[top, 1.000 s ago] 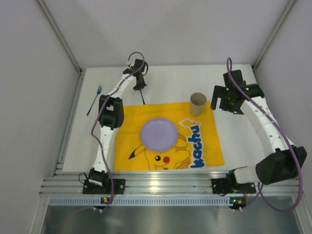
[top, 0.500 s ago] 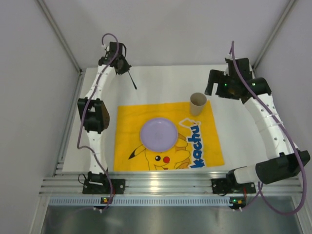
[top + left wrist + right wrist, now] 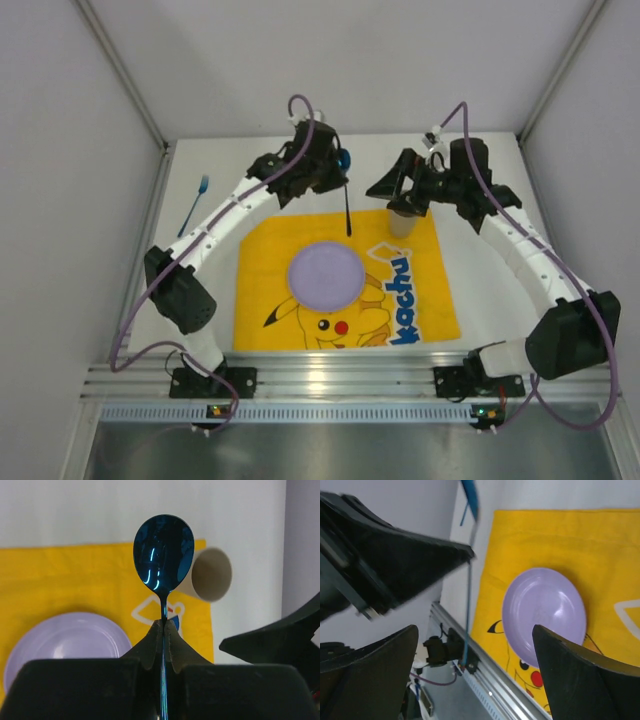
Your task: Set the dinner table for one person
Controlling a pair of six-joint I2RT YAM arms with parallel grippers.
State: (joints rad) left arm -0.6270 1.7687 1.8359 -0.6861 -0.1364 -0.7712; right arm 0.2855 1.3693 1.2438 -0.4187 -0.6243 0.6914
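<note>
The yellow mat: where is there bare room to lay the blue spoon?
Bare strips lie beside the purple plate: one toward the yellow mat's left edge, one toward the lettering. The far edge is crowded by the cup, the left gripper with the spoon, and the right gripper.

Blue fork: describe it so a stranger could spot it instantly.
On the white dinner table, look left of the yellow mat. The blue fork lies there alone on bare tabletop, unlike the blue spoon, which the left end effector grips.
</note>
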